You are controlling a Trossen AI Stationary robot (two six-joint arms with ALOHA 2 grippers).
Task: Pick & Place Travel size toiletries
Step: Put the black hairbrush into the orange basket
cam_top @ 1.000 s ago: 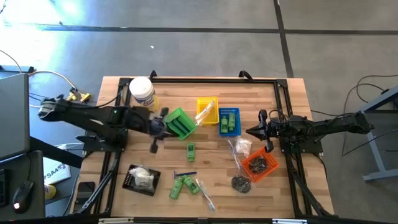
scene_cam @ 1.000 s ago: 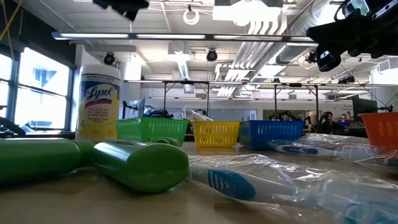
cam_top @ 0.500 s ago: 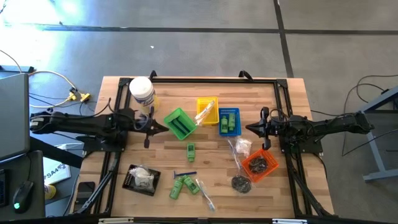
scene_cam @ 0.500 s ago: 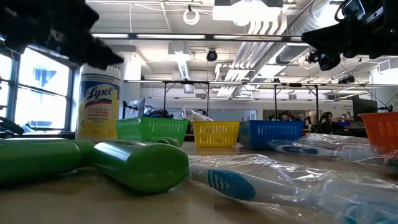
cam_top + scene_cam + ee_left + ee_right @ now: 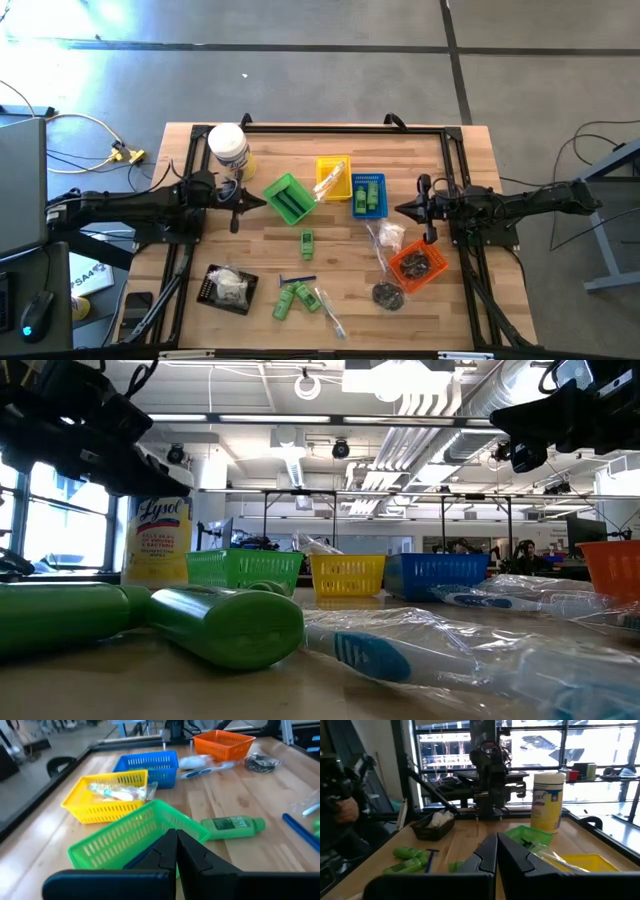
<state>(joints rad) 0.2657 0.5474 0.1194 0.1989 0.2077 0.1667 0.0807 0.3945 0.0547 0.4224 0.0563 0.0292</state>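
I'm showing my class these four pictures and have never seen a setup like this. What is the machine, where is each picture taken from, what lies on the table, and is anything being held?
It is a robot with two dark arms at a wooden table. One picture looks straight down, one sits at table height, and two come from cameras on the wrists.

From above, the left gripper is beside the green basket; the right gripper is near the blue basket. Both are shut and hold nothing.

Also there: a yellow basket, an orange basket, a black tray, a white jar, and small toiletries such as a loose green bottle.
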